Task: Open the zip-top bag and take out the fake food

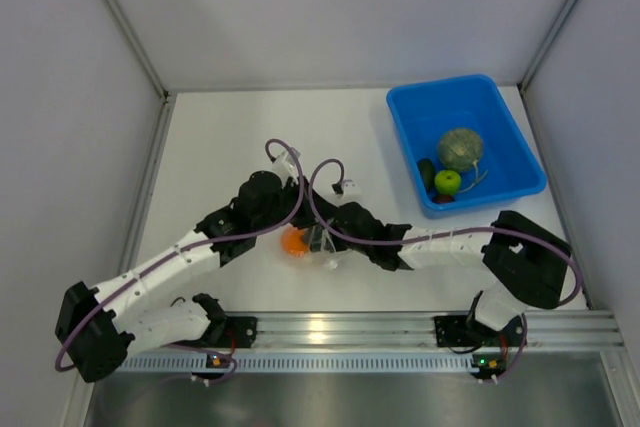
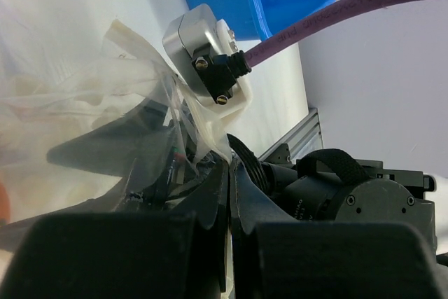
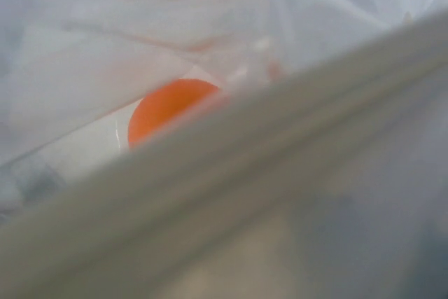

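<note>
Clear plastic, the zip-top bag (image 1: 322,243), lies on the bench (image 1: 220,147) between my left hand (image 1: 303,231) and right hand (image 1: 337,236), with the orange (image 1: 293,241) at its left end. The melon (image 1: 460,149) and green apple (image 1: 447,182) sit in the blue bin (image 1: 500,107).

At my left wrist, the fingers (image 2: 203,204) are clenched on a fold of bag film.

At my right wrist, blurred film covers the orange, and I cannot tell that hand's grip.

The left arm (image 1: 170,262) and the right arm (image 1: 450,242) are made of white links and black joints. A purple cable (image 2: 364,1) is run along each one.
</note>
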Action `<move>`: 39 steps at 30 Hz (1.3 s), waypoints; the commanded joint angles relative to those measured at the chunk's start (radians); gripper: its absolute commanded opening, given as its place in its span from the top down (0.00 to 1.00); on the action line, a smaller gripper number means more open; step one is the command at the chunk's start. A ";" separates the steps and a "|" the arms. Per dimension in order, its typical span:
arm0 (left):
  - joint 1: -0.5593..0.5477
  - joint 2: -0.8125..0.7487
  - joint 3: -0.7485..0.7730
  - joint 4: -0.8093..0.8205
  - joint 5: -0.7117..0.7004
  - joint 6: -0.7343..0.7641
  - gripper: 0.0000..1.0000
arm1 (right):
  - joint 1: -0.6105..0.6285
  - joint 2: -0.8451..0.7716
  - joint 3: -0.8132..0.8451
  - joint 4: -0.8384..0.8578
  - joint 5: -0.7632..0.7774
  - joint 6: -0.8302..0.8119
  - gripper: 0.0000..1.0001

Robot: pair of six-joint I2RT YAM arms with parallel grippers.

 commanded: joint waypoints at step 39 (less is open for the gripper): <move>-0.038 -0.450 -0.461 0.256 -0.467 -0.377 1.00 | -0.003 0.083 0.053 0.075 -0.177 0.209 0.23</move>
